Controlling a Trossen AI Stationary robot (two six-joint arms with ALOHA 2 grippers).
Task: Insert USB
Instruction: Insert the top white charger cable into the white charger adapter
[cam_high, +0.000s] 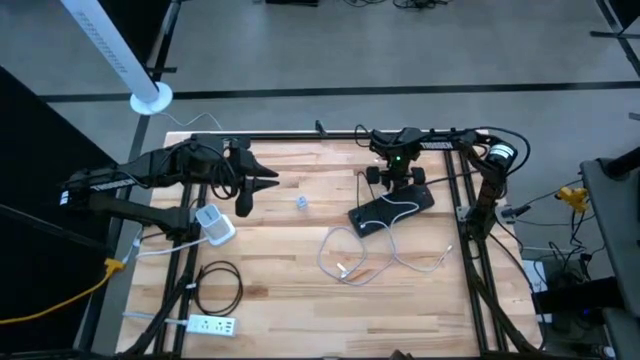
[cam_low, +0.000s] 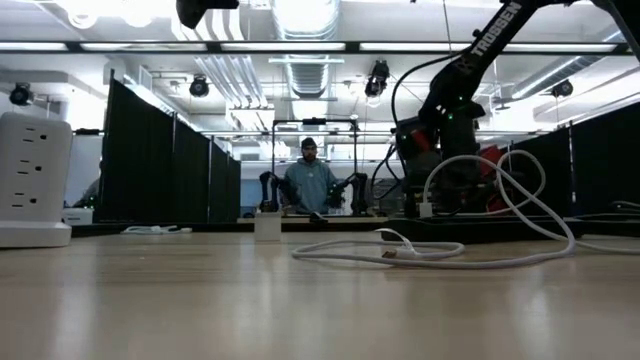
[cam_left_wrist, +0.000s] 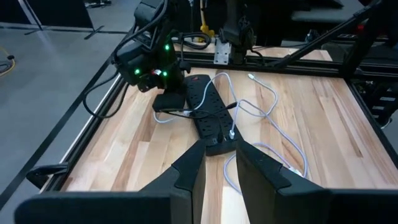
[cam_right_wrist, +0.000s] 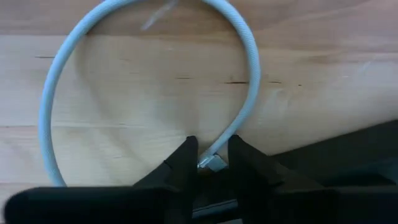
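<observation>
Plug (cam_right_wrist: 214, 163) between right gripper (cam_right_wrist: 211, 160) fingers

counter (cam_high: 300, 300): light wood planks | black power strip (cam_high: 392, 210): directly under right end effector (cam_high: 397, 186) | white cable (cam_high: 345, 262): looped beyond strip | small white cube (cam_high: 302, 203): just beyond left end effector (cam_high: 268, 183)

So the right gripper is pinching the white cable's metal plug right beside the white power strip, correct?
Not quite: the power strip beside the right gripper is black, as the high view shows. The gripper does pinch the white cable's metal plug.
</observation>
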